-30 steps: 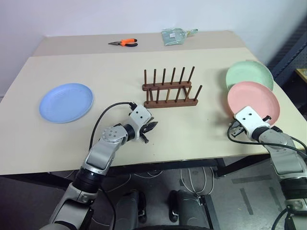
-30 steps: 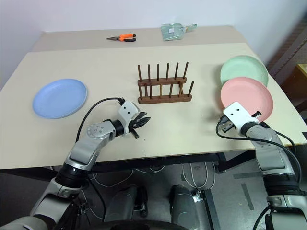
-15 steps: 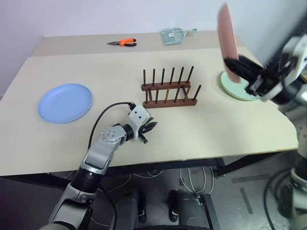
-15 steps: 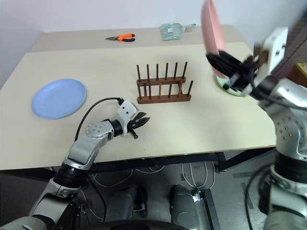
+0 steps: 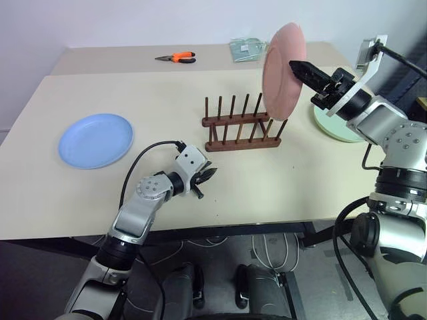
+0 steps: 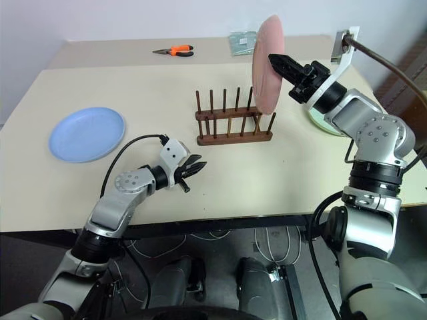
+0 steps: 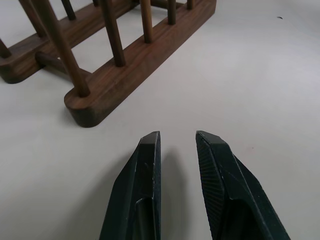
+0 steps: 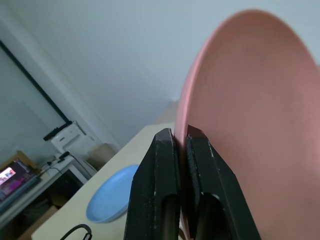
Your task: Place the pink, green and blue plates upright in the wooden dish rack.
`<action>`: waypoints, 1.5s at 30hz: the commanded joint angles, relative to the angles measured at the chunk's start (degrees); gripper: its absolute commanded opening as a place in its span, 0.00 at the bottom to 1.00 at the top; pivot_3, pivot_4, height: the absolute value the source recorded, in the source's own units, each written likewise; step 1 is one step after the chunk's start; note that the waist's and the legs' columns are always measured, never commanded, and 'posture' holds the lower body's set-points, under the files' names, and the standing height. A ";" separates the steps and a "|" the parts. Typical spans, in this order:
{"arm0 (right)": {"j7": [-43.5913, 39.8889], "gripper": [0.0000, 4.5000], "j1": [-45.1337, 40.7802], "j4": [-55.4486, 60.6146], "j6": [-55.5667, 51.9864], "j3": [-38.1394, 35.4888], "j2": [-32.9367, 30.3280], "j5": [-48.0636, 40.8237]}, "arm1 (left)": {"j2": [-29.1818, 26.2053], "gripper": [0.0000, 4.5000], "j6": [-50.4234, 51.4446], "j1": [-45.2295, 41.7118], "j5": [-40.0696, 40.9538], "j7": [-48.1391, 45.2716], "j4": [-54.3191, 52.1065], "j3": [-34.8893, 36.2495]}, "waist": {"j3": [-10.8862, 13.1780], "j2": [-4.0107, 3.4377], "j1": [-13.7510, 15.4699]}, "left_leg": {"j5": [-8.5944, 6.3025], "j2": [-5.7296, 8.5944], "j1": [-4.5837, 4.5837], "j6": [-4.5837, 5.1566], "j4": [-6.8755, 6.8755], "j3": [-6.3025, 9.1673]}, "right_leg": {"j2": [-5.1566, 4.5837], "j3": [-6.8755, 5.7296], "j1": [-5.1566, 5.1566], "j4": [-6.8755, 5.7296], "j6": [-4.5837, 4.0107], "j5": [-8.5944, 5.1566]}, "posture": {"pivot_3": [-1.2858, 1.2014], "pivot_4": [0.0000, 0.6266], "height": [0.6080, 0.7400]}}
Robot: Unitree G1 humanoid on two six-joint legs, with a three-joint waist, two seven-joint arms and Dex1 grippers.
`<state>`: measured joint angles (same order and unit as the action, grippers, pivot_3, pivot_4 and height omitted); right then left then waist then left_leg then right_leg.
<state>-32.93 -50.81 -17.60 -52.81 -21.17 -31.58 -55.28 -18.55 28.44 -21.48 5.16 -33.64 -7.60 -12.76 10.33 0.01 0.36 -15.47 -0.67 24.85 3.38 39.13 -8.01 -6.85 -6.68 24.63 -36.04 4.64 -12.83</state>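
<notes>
Now the two black fingers of the right gripper point(image 6: 272, 60) are pressed together on the rim of the pink plate point(image 5: 283, 70), with the thin edge of the plate between them, so the plate is held firmly. It stands on its edge in the air, above the right end of the wooden dish rack point(image 5: 241, 123) and apart from the pegs; its lower edge is near the peg tops but I cannot tell if it touches them. The right arm reaches to it from the right side of the rack.

The fingers of the left gripper point(image 7: 176, 145) stand a little apart, with a narrow gap, and nothing is between them. They point rightward past the near left corner of the rack and hover low over the table point(image 5: 160, 93), just in front of that corner, not touching the wood.

The rack has no plate in it. The green plate point(image 5: 333, 127) lies flat on the table to the right of the rack, partly hidden behind the right arm. The blue plate point(image 5: 95, 140) lies flat well to the left of the rack. Orange pliers point(image 5: 177, 58) and a small packet point(image 5: 247, 48) lie behind the rack, at the far side of the table.
</notes>
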 commanded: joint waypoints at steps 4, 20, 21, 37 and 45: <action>-0.42 0.01 -2.36 0.66 -0.26 -2.53 -0.09 -1.34 | -0.06 0.25 0.04 -0.44 0.06 0.14 -2.15 0.10 | 0.02 -0.03 -0.03 | 0.01 0.00 0.03 0.00 0.00 -0.01 | 0.04 -0.04 0.03 -0.01 0.01 0.00 | 0.52 0.24 1.00; -3.24 0.76 6.32 1.85 20.75 -3.33 -8.51 15.47 | -0.67 0.25 0.88 0.49 0.01 0.61 -3.75 0.79 | 0.02 -0.02 0.69 | -0.01 0.08 0.09 0.03 0.00 0.00 | 0.06 -0.10 0.03 0.00 0.12 -0.06 | 0.52 0.24 1.00; -3.88 0.76 8.58 1.98 21.48 -4.40 -10.33 16.06 | -0.87 0.25 0.97 0.95 -0.02 0.63 -4.17 0.74 | 0.02 -0.02 0.77 | -0.03 0.12 0.13 0.07 0.01 0.01 | 0.04 -0.10 0.02 0.01 0.16 -0.06 | 0.52 0.24 1.00; 0.74 0.76 -4.23 -48.53 60.21 28.84 -12.98 62.89 | -1.14 0.25 -0.27 -1.39 -0.49 -0.47 -1.44 -0.98 | 0.15 -0.27 -1.51 | 0.01 0.06 -0.26 0.02 -0.06 -0.34 | 0.11 0.22 -0.07 -0.02 0.26 -0.03 | 0.52 0.24 1.00; 4.80 0.67 -10.51 -58.95 58.38 28.91 -9.99 67.53 | -1.61 0.25 0.83 1.72 -0.47 0.71 -4.65 -0.48 | 0.15 -0.27 -1.22 | 0.02 0.04 -0.28 -0.01 -0.07 -0.32 | 0.09 0.18 -0.17 0.01 0.27 -0.03 | 0.52 0.24 1.00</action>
<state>-28.13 -59.45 -76.01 6.59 8.77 -41.16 12.13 -20.15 29.55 -19.73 4.40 -33.52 -9.18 -14.25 10.48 -0.26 -0.86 -15.44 -0.62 24.56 3.36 39.07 -8.33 -6.76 -6.49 24.47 -36.05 4.91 -12.86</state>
